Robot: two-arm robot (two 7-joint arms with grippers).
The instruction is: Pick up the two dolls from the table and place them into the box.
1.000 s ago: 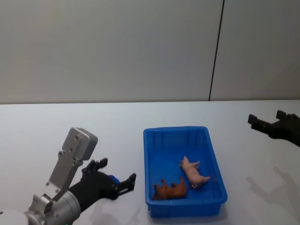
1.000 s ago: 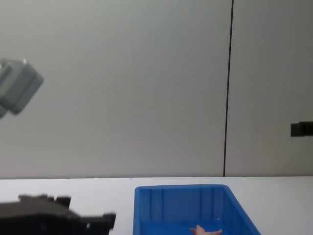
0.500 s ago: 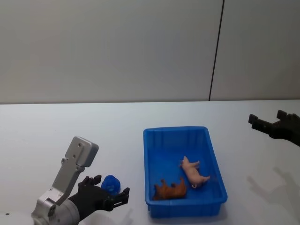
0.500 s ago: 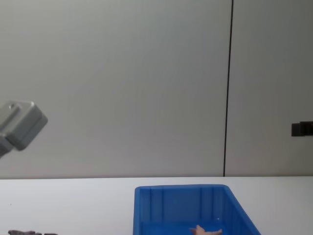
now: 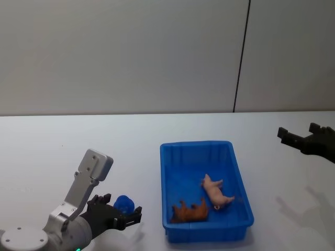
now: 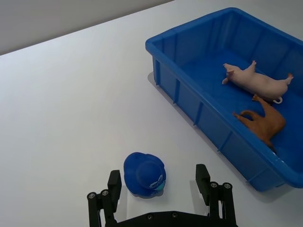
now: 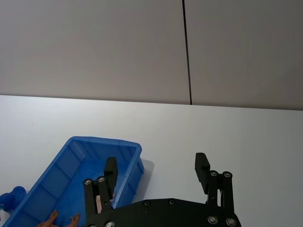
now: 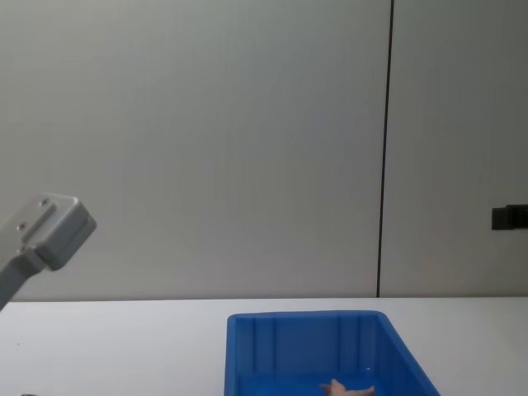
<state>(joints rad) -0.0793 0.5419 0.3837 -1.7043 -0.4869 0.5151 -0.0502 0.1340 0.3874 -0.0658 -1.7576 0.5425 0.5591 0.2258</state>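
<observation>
The dark blue doll (image 5: 123,204) stands on the white table (image 5: 78,146), just left of the blue box (image 5: 197,145). My left gripper (image 5: 118,215) hangs low over it, open. In the left wrist view the blue doll (image 6: 144,174) sits between the spread fingers (image 6: 202,177), closer to one of them and apart from both. The pale pink doll (image 5: 217,192) lies on its side inside the box, and shows as the pink doll (image 6: 255,81) in the left wrist view. My right gripper (image 5: 306,137) is held up at the far right, open and holding nothing.
A brown animal toy (image 5: 189,212) lies in the box's near corner beside the pink doll. The box's thick rim (image 6: 189,33) rises close to the right of the left gripper. Grey wall panels stand behind the table. White tabletop stretches left of the box.
My left gripper has dropped and drawn back toward me, uncovering the blue doll, which now sits between its fingers. The doll, box and right arm have not moved.
</observation>
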